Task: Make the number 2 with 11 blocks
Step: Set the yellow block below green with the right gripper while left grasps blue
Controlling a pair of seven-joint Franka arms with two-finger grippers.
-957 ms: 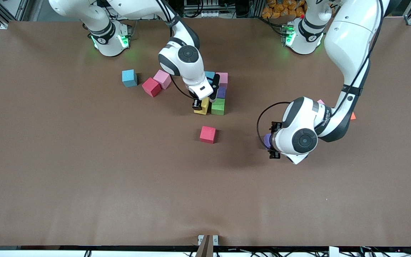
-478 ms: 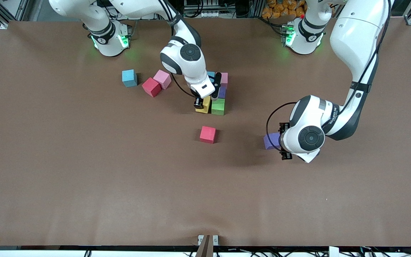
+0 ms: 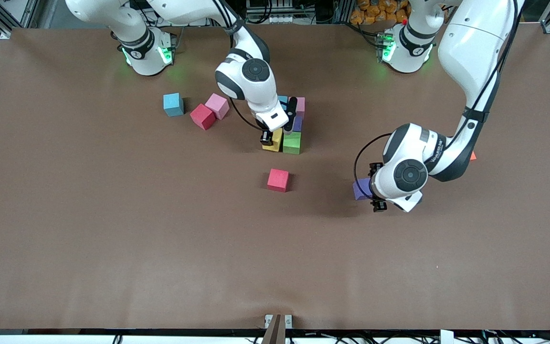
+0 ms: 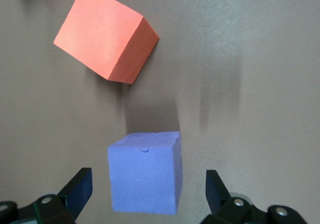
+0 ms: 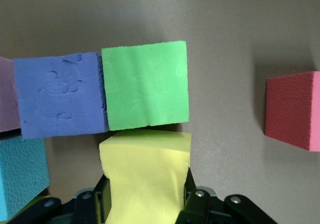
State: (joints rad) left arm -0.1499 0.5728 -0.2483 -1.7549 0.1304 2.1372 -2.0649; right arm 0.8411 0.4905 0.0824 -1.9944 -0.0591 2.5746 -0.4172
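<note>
The right gripper (image 5: 145, 204) is pinching a yellow block (image 5: 146, 171) beside the green block (image 5: 146, 87) (purple and pink ones adjoining). The left gripper (image 4: 145, 196) is hanging spread wide above a purple block (image 4: 145, 171), untouched.

table (image 3: 112, 239): brown matte top | bracket (image 3: 278, 321): metal, at table's near edge

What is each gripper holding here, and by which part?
The right gripper is shut on the yellow block, clamped by two opposite side faces beside the green block. The left gripper holds nothing; it is open above the purple block.
</note>
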